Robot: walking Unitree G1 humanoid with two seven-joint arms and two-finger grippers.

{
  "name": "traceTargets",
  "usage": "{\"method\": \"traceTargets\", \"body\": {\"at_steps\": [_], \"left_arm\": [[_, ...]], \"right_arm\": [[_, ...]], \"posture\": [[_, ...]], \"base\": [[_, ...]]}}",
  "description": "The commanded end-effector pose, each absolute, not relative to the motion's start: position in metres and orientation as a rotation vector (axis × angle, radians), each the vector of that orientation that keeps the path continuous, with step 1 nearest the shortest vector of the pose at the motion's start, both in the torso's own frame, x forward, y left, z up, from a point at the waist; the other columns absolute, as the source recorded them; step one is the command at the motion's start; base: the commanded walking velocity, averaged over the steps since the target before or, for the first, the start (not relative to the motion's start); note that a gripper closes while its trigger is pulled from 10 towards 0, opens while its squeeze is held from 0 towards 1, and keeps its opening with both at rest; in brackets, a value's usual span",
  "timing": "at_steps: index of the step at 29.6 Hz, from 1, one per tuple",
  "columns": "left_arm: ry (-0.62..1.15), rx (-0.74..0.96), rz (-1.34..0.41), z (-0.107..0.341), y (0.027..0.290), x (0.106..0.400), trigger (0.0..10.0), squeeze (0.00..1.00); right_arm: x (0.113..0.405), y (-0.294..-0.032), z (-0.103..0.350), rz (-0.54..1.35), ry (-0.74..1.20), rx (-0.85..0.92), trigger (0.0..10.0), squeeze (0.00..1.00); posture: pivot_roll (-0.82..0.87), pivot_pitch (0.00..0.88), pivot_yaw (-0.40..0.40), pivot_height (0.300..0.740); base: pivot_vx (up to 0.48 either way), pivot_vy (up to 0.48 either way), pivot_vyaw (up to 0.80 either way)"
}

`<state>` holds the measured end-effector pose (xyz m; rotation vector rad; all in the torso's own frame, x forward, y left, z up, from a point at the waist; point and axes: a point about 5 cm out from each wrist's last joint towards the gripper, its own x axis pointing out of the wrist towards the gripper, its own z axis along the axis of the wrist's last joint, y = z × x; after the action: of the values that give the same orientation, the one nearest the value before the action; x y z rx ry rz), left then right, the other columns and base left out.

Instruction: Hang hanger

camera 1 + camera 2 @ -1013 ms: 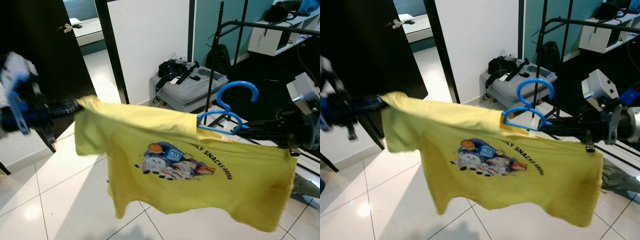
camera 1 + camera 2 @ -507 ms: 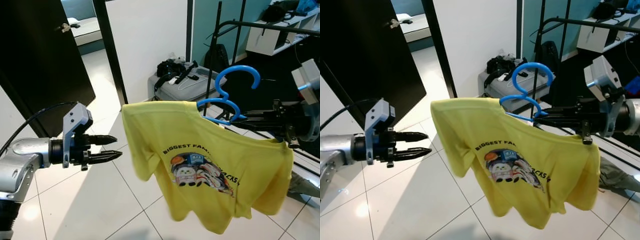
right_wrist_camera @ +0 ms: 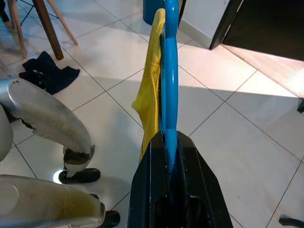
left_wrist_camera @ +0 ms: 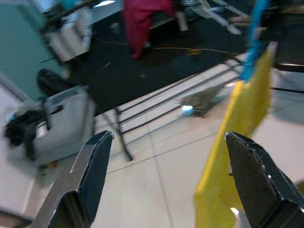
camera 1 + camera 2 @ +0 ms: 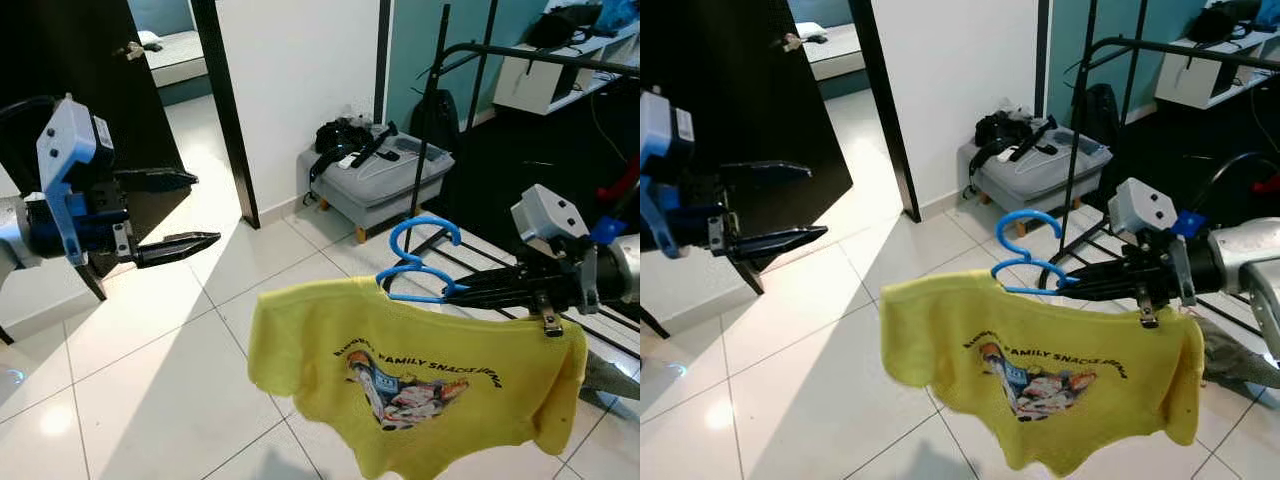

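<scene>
**A:** Two grippers in frame. Right gripper [image 5: 462,291] was pinched on the blue hanger [image 5: 417,268], fingers pressed tight around its bar in the right wrist view [image 3: 169,95]. Left gripper [image 5: 196,210] sat well apart on the robot's left, jaws spread wide, nothing between them.

**B:** Where was the hanger itself?

**A:** Held out in mid-air over the white tile floor [image 5: 150,370], hook up, carrying a yellow T-shirt [image 5: 420,385] with a cartoon print. Shirt draped down from it and hung clear of the floor.

**B:** And the rail?

**A:** Black clothes rack [image 5: 520,55] stood behind and above the hanger, top bar higher than the hook. Hook was not on the bar. One of the rack's uprights [image 5: 430,100] ran down just behind the hanger.

**B:** Anything in the way?

**A:** Grey footstool [image 5: 385,180] on the floor near the foot of the rack, black bag and straps [image 5: 350,140] piled on top. Rack's base rails [image 4: 156,109] ran along the floor beside it. Grey cloth [image 5: 1230,355] lay on the floor at the robot's right. Dark door [image 5: 90,100] stood open behind the left gripper, white wall [image 5: 300,70] between door and rack.

**B:** Left wrist view?

**A:** Blurred. Spread fingers [image 4: 88,175], the shirt edge [image 4: 228,156], a red garment [image 4: 142,19] further back.
</scene>
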<state>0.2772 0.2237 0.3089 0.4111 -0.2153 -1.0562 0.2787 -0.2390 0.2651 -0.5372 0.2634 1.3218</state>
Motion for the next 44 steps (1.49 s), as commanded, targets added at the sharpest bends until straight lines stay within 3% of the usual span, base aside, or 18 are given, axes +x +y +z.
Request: {"method": "traceTargets", "body": {"at_steps": [1,3,4,7,8,22,23,24,26,27,44], "left_arm": [[-0.207,0.383,-1.115,0.306,0.215,0.277,10.0,1.00],[-0.207,0.383,-1.115,0.306,0.215,0.277,10.0,1.00],[-0.142,0.373,-1.177,0.289,0.207,0.278,10.0,0.00],[-0.076,0.377,-1.230,0.269,0.197,0.281,10.0,0.00],[-0.014,0.390,-1.276,0.246,0.182,0.285,10.0,0.00],[-0.001,0.384,-1.259,0.238,0.171,0.291,10.0,0.00],[0.002,0.370,-1.263,0.238,0.171,0.291,4.8,0.00],[0.010,0.360,-1.273,0.237,0.171,0.290,1.1,0.00],[0.010,0.360,-1.273,0.237,0.171,0.290,1.1,0.00],[0.024,0.357,-1.292,0.236,0.171,0.289,0.0,0.00],[0.075,0.333,-1.336,0.227,0.172,0.282,0.0,0.00]], "right_arm": [[0.280,-0.233,0.271,1.348,0.219,-0.549,10.0,0.00],[0.280,-0.233,0.271,1.348,0.219,-0.549,10.0,0.00],[0.280,-0.229,0.275,1.365,0.199,-0.549,10.0,0.00],[0.279,-0.224,0.279,1.389,0.180,-0.555,10.0,0.00],[0.276,-0.216,0.287,1.441,0.142,-0.558,10.0,0.00],[0.273,-0.206,0.295,1.494,0.095,-0.575,10.0,0.00],[0.273,-0.205,0.295,1.498,0.092,-0.576,10.0,0.00],[0.273,-0.205,0.295,1.500,0.092,-0.576,10.0,0.00],[0.273,-0.205,0.295,1.500,0.092,-0.576,10.0,0.00],[0.274,-0.204,0.296,1.501,0.091,-0.577,10.0,0.00],[0.275,-0.204,0.297,1.506,0.086,-0.582,10.0,0.00]], "posture": [[-0.07,0.000,0.055,0.740],[-0.07,0.000,0.055,0.740],[-0.08,0.000,0.061,0.740],[-0.09,0.000,0.067,0.740],[-0.09,0.000,0.072,0.740],[-0.08,0.000,0.071,0.740],[-0.08,0.000,0.070,0.740],[-0.08,0.000,0.069,0.740],[-0.08,0.000,0.069,0.740],[-0.08,0.000,0.069,0.740],[-0.08,0.000,0.059,0.740]], "base": [[0.000,0.000,0.00],[0.000,0.000,0.00],[0.000,0.000,0.00],[0.000,0.000,0.00],[0.000,0.000,0.00],[0.000,0.000,0.00],[0.000,0.000,0.00],[0.000,0.000,0.00],[0.000,0.000,0.00],[0.000,0.000,0.00],[0.000,0.000,0.00]]}}
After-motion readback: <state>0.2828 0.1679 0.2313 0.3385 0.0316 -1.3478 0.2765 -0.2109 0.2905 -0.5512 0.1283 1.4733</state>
